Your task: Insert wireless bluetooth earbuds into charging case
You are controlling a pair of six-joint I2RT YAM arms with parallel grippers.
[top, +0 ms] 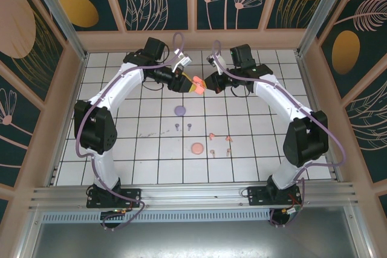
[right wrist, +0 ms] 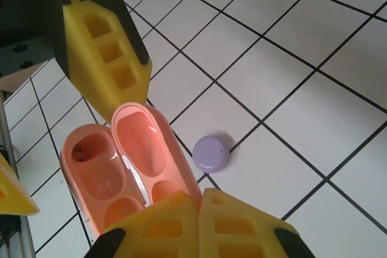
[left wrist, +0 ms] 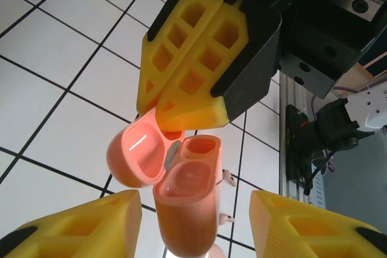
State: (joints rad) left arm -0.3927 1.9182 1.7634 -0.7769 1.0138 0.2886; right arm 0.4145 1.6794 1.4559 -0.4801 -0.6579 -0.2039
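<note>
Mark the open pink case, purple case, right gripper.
open pink case (left wrist: 184, 212), left wrist view, base body.
purple case (right wrist: 210, 153), right wrist view, centre of top.
right gripper (right wrist: 200, 200), right wrist view, where the fingertips meet.

White tiled table (top: 151, 156), lilac disc (top: 180, 110), pink disc (top: 196, 148), six earbuds (top: 211, 135)

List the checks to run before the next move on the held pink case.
1. Right gripper pinching the pink case by its lid: ok.
2. Lid open, wells free of buds: ok.
3. Left gripper gripping the body: not ok, fingers either side, gaps showing.
4. Six earbuds loose on the table: ok.
5. Pinch firm enough alone: cannot tell.
</note>
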